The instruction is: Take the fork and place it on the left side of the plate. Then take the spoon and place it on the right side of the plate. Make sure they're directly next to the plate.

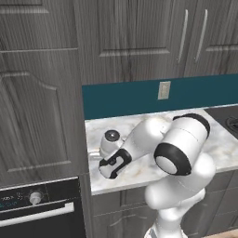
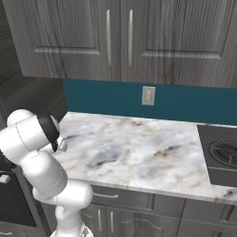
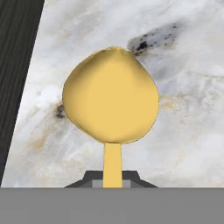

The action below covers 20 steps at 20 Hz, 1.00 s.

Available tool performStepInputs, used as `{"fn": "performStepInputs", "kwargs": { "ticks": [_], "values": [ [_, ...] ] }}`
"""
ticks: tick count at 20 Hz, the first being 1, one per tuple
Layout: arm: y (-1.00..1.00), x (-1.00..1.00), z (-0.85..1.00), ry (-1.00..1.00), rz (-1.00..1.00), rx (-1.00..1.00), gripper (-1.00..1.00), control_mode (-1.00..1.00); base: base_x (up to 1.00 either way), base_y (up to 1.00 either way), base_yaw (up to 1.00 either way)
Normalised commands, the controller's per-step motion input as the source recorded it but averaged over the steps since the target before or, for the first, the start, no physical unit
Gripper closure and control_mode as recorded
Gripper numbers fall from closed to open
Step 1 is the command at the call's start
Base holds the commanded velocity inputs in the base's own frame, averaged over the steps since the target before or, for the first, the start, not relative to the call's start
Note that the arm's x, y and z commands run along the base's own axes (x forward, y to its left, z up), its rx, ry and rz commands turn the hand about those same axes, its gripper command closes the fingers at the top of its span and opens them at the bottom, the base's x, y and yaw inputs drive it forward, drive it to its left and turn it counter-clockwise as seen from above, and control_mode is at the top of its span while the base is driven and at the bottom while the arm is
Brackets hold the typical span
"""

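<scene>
The spoon [image 3: 111,96] takes up the middle of the hand view: a golden-yellow round bowl on a thin orange-gold handle. The handle runs down between the dark fingertips [image 3: 89,178] of my gripper [image 3: 112,180], which is shut on it. Marble counter [image 3: 188,87] lies behind the bowl. In the left base view my arm reaches over the counter's left end, the hand [image 1: 113,163] about midway between the back and front edges. The fork and the plate are hidden or out of view.
A dark cabinet side [image 3: 17,65] borders the counter's left edge. An oven [image 1: 37,204] sits below left of the counter [image 1: 218,144]. A stove top [image 2: 222,155] lies at the right end. Cabinets hang above, and an outlet [image 2: 148,96] is on the teal backsplash.
</scene>
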Motion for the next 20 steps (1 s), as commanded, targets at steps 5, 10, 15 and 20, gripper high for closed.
{"fn": "performStepInputs", "kwargs": {
  "ticks": [5, 10, 15, 20],
  "values": [
    [-0.19, -0.12, 0.52, -0.07, -0.05, 0.13, 1.0, -1.0, 0.0, 0.0, 0.0],
    [-0.32, -0.15, 0.8, -0.09, -0.05, 0.12, 1.0, -1.0, 0.0, 0.0, 0.0],
    [-0.45, -0.19, 0.98, -0.01, -0.01, 0.08, 1.0, -1.0, 0.0, 0.0, 0.0],
    [-0.64, -0.47, 1.0, 0.0, -0.04, 0.03, 1.0, -1.0, 0.0, 0.0, 0.0]
  ]
}}
